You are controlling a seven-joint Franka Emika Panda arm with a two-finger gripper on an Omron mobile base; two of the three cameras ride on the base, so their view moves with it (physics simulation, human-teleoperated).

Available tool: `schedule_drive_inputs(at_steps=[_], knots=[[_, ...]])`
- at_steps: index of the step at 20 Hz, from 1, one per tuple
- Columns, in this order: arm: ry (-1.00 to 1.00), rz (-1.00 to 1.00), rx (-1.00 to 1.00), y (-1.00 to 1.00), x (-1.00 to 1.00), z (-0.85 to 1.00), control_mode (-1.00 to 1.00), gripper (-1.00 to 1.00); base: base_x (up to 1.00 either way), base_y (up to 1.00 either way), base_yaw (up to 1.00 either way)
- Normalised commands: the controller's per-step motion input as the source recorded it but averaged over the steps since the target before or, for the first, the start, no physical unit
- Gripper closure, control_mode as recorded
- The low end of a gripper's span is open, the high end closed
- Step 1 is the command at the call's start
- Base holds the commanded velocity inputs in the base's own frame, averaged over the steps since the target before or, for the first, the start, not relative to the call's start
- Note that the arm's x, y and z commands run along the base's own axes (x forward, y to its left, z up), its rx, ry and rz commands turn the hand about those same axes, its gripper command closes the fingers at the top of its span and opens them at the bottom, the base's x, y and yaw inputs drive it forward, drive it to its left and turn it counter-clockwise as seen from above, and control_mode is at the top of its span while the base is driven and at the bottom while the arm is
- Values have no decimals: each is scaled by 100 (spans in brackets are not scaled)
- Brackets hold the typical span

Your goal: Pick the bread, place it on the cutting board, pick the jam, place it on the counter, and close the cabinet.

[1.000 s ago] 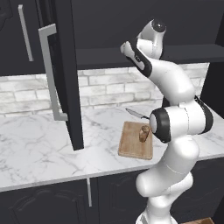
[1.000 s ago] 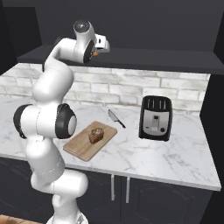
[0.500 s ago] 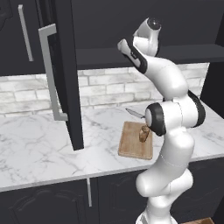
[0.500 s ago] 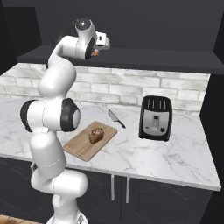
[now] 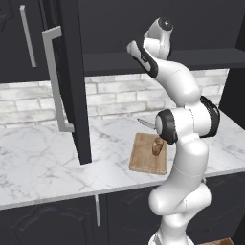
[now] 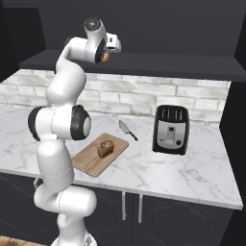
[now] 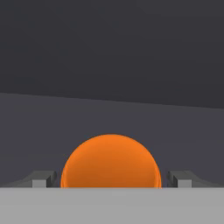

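The jam [image 7: 110, 161] stands on the cabinet [image 5: 67, 72] shelf directly in front of the claw [image 7: 111, 179], centred between its two fingers, which are wide apart and not touching it, while the bread [image 6: 105, 148] already rests on the cutting board [image 6: 89, 158].

Black toaster [image 6: 170, 129] upright on worktop [image 6: 192, 168], right of centre, near the pale brick backsplash [image 6: 144, 96]. Knife [image 6: 128, 129], dark handle, lies flat to the left of the toaster, apart from it. Dark base cupboards [image 5: 57, 220] below.
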Motion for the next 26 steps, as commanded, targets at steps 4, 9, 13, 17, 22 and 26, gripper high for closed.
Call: schedule_drive_inputs(at_steps=[4, 9, 13, 17, 22, 26], knots=[[0, 0, 0, 9, 5, 0, -100, -100, 0, 0, 0], [1, 0, -1, 8, 0, 0, -100, 100, 0, 0, 0], [0, 0, 0, 0, 0, 0, -100, 100, 0, 0, 0], [0, 0, 0, 0, -11, 0, -100, 100, 0, 0, 0], [0, 0, 0, -2, -37, 0, -100, 100, 0, 0, 0], [0, 0, 0, -6, -43, 0, -100, 100, 0, 0, 0]])
